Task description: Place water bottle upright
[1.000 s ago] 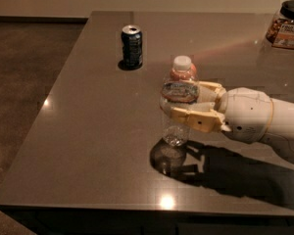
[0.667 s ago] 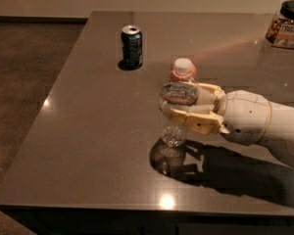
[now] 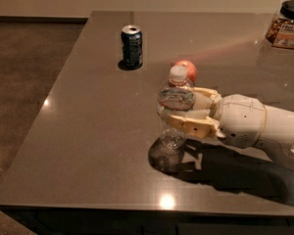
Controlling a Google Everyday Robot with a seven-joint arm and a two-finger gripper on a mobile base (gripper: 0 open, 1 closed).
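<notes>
The water bottle [image 3: 175,99] is a small clear ribbed bottle with a white cap and a label band. It stands upright near the middle of the dark table [image 3: 88,146]. My gripper [image 3: 167,109] reaches in from the right, with its cream fingers [image 3: 191,125] shut around the bottle's middle. The bottle's base is at or just above the tabletop; I cannot tell whether it touches. A dark shadow lies right beneath it.
A dark blue soda can [image 3: 132,45] stands upright at the back left of the bottle. An orange-red round object [image 3: 190,67] sits just behind the bottle's cap. A jar with a dark lid [image 3: 286,26] stands at the far right corner. The table's left and front edges are near.
The bottle and gripper have sunk slightly lower in about the same spot. The white cap now shows apart from the orange-red object behind it.
</notes>
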